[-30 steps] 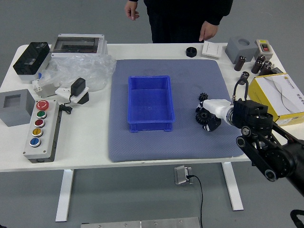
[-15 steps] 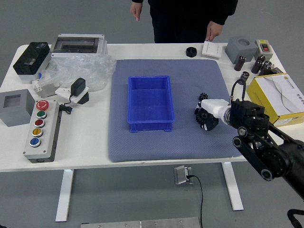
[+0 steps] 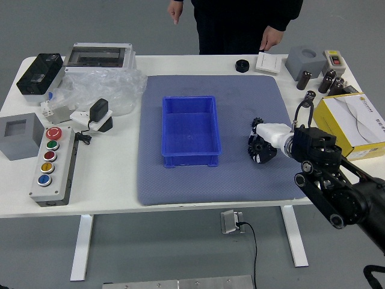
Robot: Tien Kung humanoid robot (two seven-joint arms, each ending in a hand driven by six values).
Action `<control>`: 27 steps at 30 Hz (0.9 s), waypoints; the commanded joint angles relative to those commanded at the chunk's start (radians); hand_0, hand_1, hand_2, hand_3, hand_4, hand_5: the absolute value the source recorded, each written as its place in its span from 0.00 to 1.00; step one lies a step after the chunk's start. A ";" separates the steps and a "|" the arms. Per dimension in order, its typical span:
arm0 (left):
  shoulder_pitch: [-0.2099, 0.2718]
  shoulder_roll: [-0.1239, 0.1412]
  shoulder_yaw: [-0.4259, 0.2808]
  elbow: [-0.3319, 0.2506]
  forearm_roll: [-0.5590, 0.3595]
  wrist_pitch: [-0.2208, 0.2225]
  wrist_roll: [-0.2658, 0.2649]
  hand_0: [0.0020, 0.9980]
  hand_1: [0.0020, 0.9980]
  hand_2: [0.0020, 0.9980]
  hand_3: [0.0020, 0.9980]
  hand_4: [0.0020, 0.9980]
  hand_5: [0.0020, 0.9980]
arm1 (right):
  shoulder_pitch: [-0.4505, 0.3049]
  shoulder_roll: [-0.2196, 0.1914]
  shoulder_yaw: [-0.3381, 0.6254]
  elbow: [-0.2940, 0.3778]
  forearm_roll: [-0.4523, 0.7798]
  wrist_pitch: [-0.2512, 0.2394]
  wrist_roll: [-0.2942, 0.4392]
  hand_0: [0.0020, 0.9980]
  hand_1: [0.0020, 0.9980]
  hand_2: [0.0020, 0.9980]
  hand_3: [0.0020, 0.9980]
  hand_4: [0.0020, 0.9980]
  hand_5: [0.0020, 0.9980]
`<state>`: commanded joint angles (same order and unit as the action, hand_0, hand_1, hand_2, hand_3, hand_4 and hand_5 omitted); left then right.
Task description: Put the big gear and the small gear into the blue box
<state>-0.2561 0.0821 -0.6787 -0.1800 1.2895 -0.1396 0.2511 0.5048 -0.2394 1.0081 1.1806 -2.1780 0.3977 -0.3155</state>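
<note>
The right hand (image 3: 272,137) has just curled its fingers in around the big gear (image 3: 255,144), so I'd lift next; the small gear (image 3: 257,121) lies beside it, outside the blue box (image 3: 191,161).

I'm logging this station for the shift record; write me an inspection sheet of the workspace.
Surface: blue-grey mat on the white table.
Job's things: blue box upright, nothing seen inside; small gear and partly hidden big gear to its right.
Clutter: button box and plastic wrap left; yellow box right.
Grippers: right hand at the gears, grip unclear; left hand not in view.
Cables: black cable below the table's near edge.
Surroundings: person at far side, holding nothing visible.
</note>
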 joint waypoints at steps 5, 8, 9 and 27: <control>0.000 0.000 0.000 0.000 -0.001 0.000 0.000 0.79 0.75 0.75 0.69 0.62 0.29 | 0.000 -0.001 0.006 0.005 -0.001 -0.006 -0.002 0.59 0.50 0.50 0.55 0.57 0.11; 0.000 0.000 0.000 0.000 -0.002 0.000 0.000 0.79 0.75 0.74 0.70 0.62 0.29 | 0.000 -0.003 0.012 0.013 -0.004 -0.007 -0.004 0.58 0.49 0.49 0.54 0.57 0.11; 0.000 0.000 0.000 0.000 -0.002 0.000 0.000 0.79 0.75 0.74 0.70 0.62 0.29 | 0.001 -0.004 0.015 0.016 -0.005 -0.007 -0.005 0.58 0.49 0.49 0.54 0.57 0.11; 0.001 0.003 -0.005 0.000 0.000 0.000 0.000 0.79 0.75 0.74 0.69 0.62 0.29 | 0.010 -0.025 0.083 0.146 -0.031 0.008 -0.020 0.58 0.48 0.48 0.53 0.56 0.11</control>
<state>-0.2548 0.0855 -0.6835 -0.1800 1.2891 -0.1397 0.2513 0.5145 -0.2639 1.0914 1.3269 -2.2085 0.4060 -0.3354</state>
